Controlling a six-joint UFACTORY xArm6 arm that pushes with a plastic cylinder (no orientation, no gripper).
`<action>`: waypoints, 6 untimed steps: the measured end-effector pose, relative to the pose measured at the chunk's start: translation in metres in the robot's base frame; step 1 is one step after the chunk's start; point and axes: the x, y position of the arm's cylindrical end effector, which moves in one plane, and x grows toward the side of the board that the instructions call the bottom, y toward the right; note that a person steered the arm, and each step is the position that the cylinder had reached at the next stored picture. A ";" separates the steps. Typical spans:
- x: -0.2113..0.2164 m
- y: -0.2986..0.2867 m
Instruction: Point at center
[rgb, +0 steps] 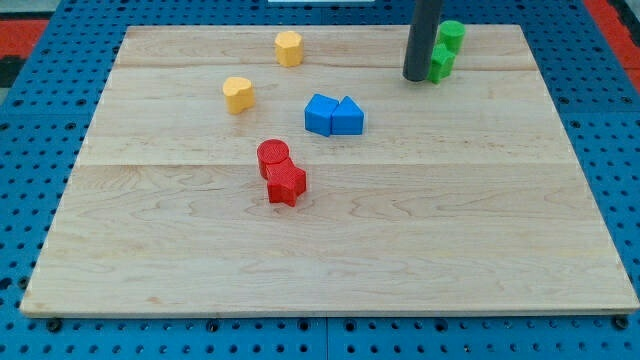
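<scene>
My tip (417, 77) rests on the wooden board (330, 250) near the view's top right. It stands just left of two green blocks: a green cylinder (452, 35) and a green star-like block (441, 63) touching each other. Two blue blocks, a blue cube-like one (320, 114) and a blue triangular one (348, 117), sit side by side near the board's middle, below and left of the tip. A red cylinder (273, 156) and a red star (286, 185) touch each other lower left of them.
A yellow hexagonal block (289, 48) sits near the top edge. A yellow heart-like block (238, 94) lies left of the blue pair. Blue pegboard (40, 120) surrounds the board.
</scene>
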 end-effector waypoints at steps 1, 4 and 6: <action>0.016 0.005; -0.028 -0.104; 0.013 -0.156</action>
